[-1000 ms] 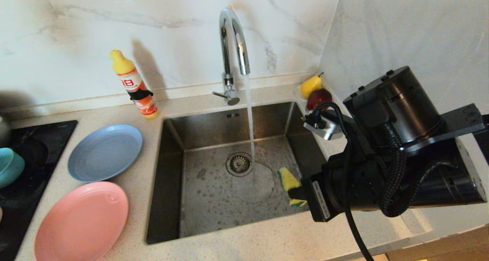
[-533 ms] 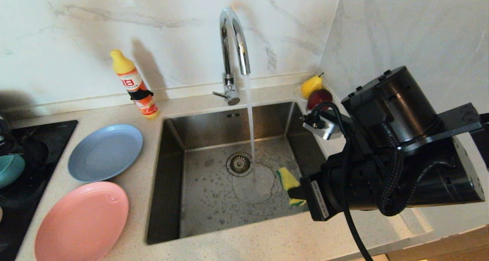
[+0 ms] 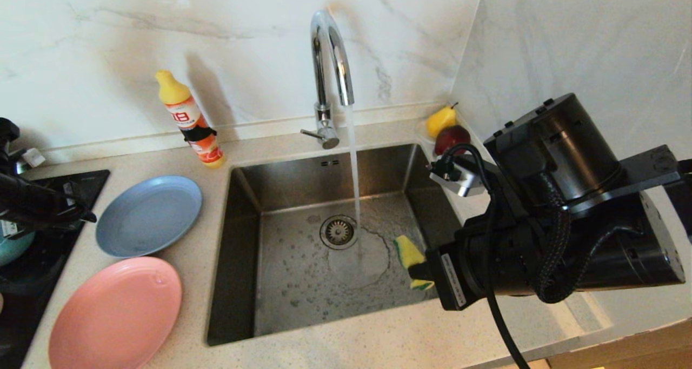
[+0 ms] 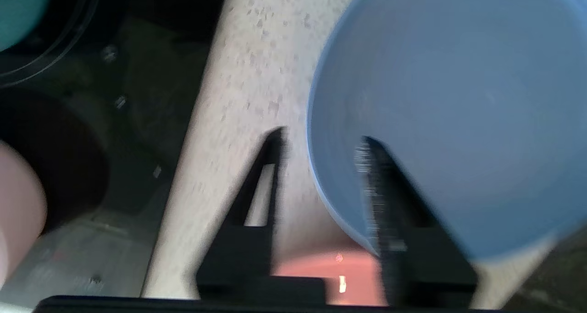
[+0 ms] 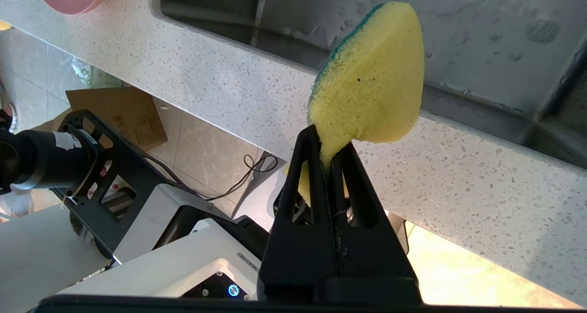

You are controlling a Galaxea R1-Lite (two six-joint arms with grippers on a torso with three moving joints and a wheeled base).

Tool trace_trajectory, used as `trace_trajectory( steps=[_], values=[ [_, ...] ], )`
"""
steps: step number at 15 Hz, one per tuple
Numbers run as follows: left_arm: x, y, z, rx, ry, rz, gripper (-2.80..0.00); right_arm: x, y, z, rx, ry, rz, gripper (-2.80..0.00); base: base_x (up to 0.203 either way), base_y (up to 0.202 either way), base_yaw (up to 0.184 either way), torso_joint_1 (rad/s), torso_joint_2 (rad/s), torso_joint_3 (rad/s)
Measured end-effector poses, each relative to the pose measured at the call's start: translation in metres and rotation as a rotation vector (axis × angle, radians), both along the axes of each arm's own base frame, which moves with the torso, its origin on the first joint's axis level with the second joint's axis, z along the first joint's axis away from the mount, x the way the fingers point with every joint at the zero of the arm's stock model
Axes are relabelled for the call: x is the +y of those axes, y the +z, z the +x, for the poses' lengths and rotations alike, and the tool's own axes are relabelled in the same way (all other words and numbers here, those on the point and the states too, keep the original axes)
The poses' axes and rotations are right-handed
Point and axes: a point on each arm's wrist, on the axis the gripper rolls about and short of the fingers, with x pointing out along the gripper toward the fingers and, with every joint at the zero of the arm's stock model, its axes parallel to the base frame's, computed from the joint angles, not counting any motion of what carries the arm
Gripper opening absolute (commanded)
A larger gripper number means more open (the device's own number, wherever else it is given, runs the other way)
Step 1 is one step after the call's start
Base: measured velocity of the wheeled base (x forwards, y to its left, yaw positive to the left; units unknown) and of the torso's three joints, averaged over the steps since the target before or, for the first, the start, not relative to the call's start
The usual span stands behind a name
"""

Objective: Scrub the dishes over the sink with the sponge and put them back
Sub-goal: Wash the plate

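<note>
The left end effector (image 4: pixel 321 166) has swung in from the left edge toward the grey-blue plate (image 3: pixel 148 215) on the desk (image 3: pixel 373 347), fingers parted astride its rim to lift it, while the right end effector (image 5: pixel 328 155) keeps the sponge (image 3: pixel 408 253) pinched over the sink (image 3: pixel 243 304), ready for scrubbing

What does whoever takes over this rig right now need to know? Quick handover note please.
Right tool: shut on the sponge, held over the sink's right side; tap running.
Left tool: open, its fingers either side of the grey-blue plate's rim; no grip yet.
Salmon-pink plate: on the counter, in front of the grey-blue one. Teal bowl: on the hob at far left, partly hidden by the left arm.
Done: sponge picked up.
Left: grasp the grey-blue plate, scrub it over the sink, put it back. Cannot tell which other dishes are already scrubbed.
</note>
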Motion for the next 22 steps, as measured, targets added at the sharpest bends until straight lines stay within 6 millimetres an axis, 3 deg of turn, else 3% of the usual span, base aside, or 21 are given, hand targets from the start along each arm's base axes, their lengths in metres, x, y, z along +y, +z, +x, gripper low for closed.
trace_trajectory(
  steps=[11,22],
  values=[
    [0.004,-0.030,0.027,0.014,-0.042,-0.112,0.00,-0.005,-0.002,0.001,0.003,-0.012,-0.006,-2.80,0.000,0.000,0.000,0.000,0.00,0.000],
    [0.001,-0.036,0.036,-0.011,-0.095,-0.182,0.00,-0.008,-0.004,0.000,0.008,-0.020,-0.011,-2.80,0.000,0.000,0.000,0.000,0.00,0.000]
  ],
)
